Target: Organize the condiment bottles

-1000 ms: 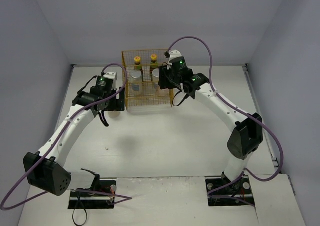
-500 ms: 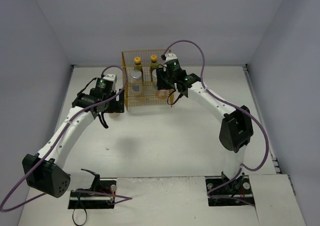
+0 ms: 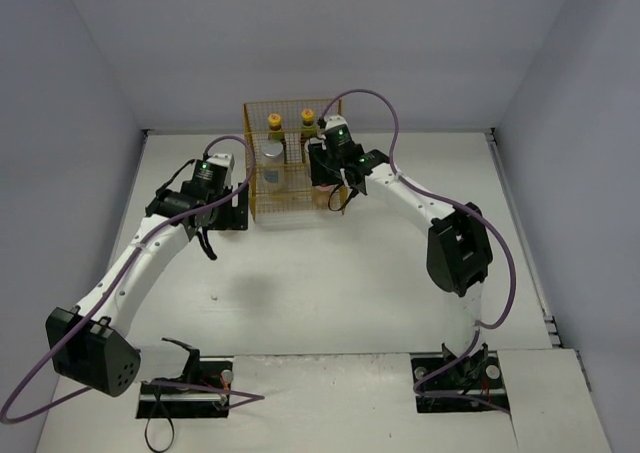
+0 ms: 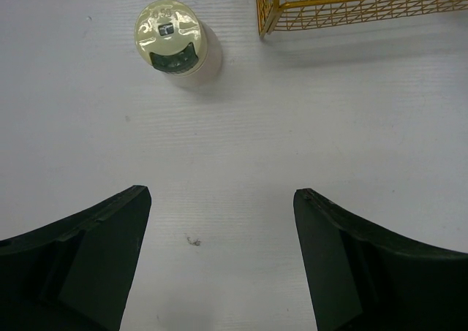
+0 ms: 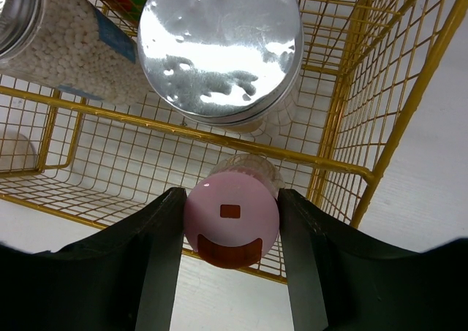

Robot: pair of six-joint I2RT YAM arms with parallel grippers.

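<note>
Yellow wire rack (image 5: 110, 113), pink cap (image 5: 231, 220), silver lid (image 5: 219, 50) (mirror-bright), yellow-green cap (image 4: 168, 37)

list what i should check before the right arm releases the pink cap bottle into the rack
1. Right gripper shut on the pink-capped bottle: ok.
2. Bottle over the front tier of the yellow rack: ok.
3. Bottle base seated on the rack floor: cannot tell, the cap hides it.
4. Clear of the silver-lidded jar: ok, a rail runs between them.
5. Left gripper open and empty: ok.
6. All bottles racked: not ok, the yellow-green-capped bottle stands on the table outside the rack.
</note>
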